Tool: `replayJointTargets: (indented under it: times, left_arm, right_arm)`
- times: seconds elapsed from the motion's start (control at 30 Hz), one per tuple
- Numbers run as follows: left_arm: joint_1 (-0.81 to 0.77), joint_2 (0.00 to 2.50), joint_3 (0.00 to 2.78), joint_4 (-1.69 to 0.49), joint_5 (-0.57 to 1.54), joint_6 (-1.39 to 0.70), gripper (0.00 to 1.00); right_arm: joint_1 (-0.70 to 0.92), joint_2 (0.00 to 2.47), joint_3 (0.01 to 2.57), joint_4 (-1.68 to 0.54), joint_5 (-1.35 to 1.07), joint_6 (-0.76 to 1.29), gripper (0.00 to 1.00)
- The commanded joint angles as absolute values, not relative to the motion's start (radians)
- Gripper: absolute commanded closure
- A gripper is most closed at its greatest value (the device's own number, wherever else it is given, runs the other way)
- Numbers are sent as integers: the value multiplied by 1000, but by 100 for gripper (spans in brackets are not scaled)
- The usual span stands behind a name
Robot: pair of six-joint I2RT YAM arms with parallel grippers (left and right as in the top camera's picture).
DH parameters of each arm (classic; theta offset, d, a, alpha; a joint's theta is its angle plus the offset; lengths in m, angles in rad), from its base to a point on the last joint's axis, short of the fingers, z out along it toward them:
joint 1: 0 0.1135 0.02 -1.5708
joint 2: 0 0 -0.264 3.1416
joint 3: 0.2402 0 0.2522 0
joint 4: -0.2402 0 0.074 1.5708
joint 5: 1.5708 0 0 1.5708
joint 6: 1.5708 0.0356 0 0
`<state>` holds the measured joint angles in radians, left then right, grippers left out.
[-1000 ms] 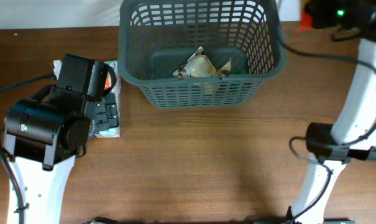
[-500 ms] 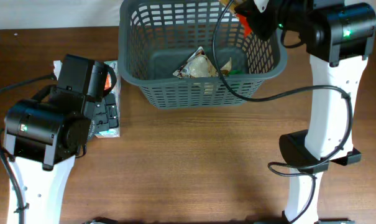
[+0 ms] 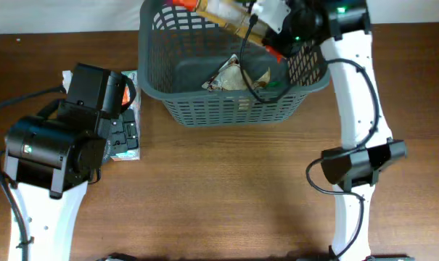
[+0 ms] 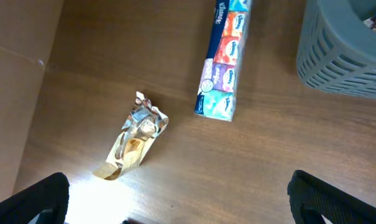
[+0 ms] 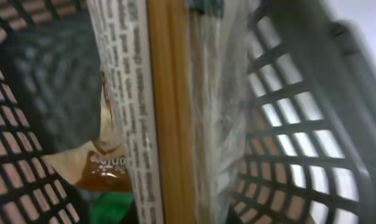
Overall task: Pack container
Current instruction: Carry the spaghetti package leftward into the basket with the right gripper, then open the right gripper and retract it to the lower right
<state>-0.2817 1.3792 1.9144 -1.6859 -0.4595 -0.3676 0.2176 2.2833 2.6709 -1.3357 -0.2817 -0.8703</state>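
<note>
The left arm sat folded low at the left, its gripper (image 4: 181, 208) spread wide and empty. The right arm stretched far forward, its gripper (image 3: 258, 23) clamped on a long packet (image 3: 219, 11).

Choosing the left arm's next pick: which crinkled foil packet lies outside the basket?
The gold packet on the table beside the tissue pack; the other packet lies inside the basket.

A long multicoloured pack of pocket tissues (image 4: 224, 62) is seen lying flat on the brown wooden table (image 4: 250, 168), towards its left side. A crumpled gold foil wrapper (image 4: 133, 144) is laid near it, not touching it. At the far side, a clear plastic packet of spaghetti (image 3: 218, 12) with a printed label is seen raised and tilted; lower down, a crumpled cream-and-brown packet (image 3: 234, 75) and a small green item (image 3: 276, 85) are seen close together
</note>
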Motion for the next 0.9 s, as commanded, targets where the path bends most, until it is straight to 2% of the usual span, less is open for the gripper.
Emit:
replayJointTargets:
  times: [0.0, 0.3, 0.73, 0.8, 0.83, 0.87]
  left_arm:
    - [-276, 1382, 1911, -1687, -459, -381, 1]
    - [-276, 1382, 1911, -1687, -459, -381, 1]
    - [-276, 1382, 1911, -1687, -459, -381, 1]
    - [-276, 1382, 1911, -1687, -459, -381, 1]
    - [-276, 1382, 1911, -1687, -459, -381, 1]
    - [-276, 1382, 1911, -1687, -459, -381, 1]
  right_arm:
    - [215, 2248, 2624, -1285, -337, -894, 96]
    - [215, 2249, 2479, -1264, -336, -999, 96]
    - [214, 2252, 2284, -1215, -314, -996, 96]
    - [214, 2252, 2284, -1214, -313, -994, 90]
    - [214, 2252, 2284, -1214, -313, -994, 76]
    - [214, 2252, 2284, -1214, -313, -994, 70]
